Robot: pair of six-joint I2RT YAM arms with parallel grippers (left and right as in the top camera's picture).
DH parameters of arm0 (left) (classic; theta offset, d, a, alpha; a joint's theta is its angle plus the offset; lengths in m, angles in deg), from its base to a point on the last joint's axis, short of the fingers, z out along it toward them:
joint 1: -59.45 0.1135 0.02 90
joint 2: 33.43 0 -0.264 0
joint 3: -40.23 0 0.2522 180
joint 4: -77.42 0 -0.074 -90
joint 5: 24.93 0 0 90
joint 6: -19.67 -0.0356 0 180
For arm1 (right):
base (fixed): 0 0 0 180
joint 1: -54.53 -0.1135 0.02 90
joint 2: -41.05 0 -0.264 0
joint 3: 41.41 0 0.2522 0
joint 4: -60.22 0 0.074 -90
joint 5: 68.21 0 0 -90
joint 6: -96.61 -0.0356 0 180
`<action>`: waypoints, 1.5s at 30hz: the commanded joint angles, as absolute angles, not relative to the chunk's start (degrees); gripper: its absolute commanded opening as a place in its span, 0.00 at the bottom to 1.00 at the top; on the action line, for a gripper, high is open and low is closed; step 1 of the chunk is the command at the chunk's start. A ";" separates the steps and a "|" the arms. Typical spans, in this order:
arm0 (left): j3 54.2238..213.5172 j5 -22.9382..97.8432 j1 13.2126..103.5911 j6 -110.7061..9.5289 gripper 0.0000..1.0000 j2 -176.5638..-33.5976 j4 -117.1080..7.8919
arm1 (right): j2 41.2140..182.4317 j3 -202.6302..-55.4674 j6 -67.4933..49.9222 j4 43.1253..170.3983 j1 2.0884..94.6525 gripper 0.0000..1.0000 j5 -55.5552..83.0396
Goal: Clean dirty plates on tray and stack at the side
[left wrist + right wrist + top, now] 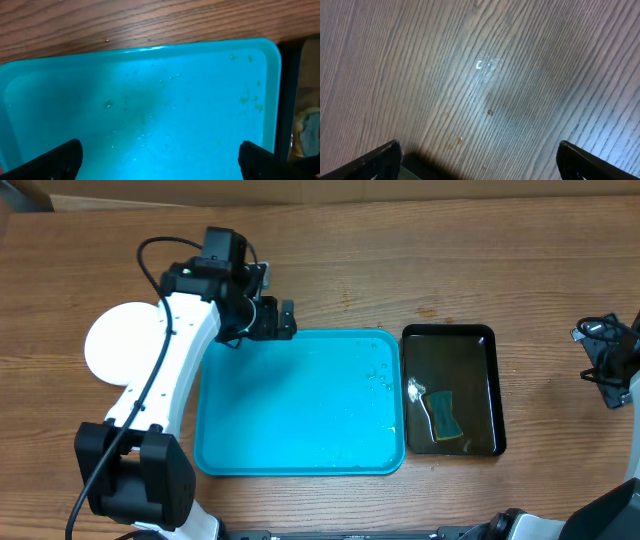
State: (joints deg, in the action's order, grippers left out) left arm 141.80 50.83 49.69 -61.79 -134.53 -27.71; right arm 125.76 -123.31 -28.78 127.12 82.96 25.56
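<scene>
- I count two trays on the wooden table [330, 280]: one large turquoise rectangular plastic tray [300, 405] at centre, and one smaller, narrower black rectangular tray [497, 395] just beside its right rim.
- One round white plate outline [115, 340] shows from overhead, on the table left of the turquoise tray and off it, its right side hidden behind the left arm. I cannot tell whether more plates lie stacked beneath it.
- One yellow-and-teal sponge [445, 417] lies in the black tray, towards its near end.
- Two arms are in shot. The left gripper [160, 150] hovers over the turquoise tray near its far left corner, its two fingers spread wide with nothing between them. Its wrist camera looks down on the blue tray floor, flecked with small specks and droplets.
- The right gripper [479, 155] hangs at the table's right edge, well apart from both trays, fingers likewise spread wide over bare wood.
</scene>
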 commanded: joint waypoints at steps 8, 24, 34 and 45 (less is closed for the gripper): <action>142.88 51.77 49.30 -63.01 1.00 -133.44 -27.76 | 125.60 -123.84 -29.03 126.77 83.11 1.00 25.58; 142.88 51.77 49.30 -63.01 1.00 -133.44 -27.76 | 122.02 -123.84 -29.03 126.79 75.68 1.00 25.58; 142.88 51.77 49.30 -63.04 1.00 -133.44 -27.76 | 101.82 -123.84 -29.03 126.79 57.47 1.00 25.58; 142.88 51.77 49.30 -63.01 1.00 -133.44 -27.76 | 73.47 -123.84 -28.98 126.62 43.29 1.00 31.48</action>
State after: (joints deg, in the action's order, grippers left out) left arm 141.80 51.44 49.34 -61.79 -134.53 -27.71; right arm 78.04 -123.31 -28.78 126.64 44.56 26.91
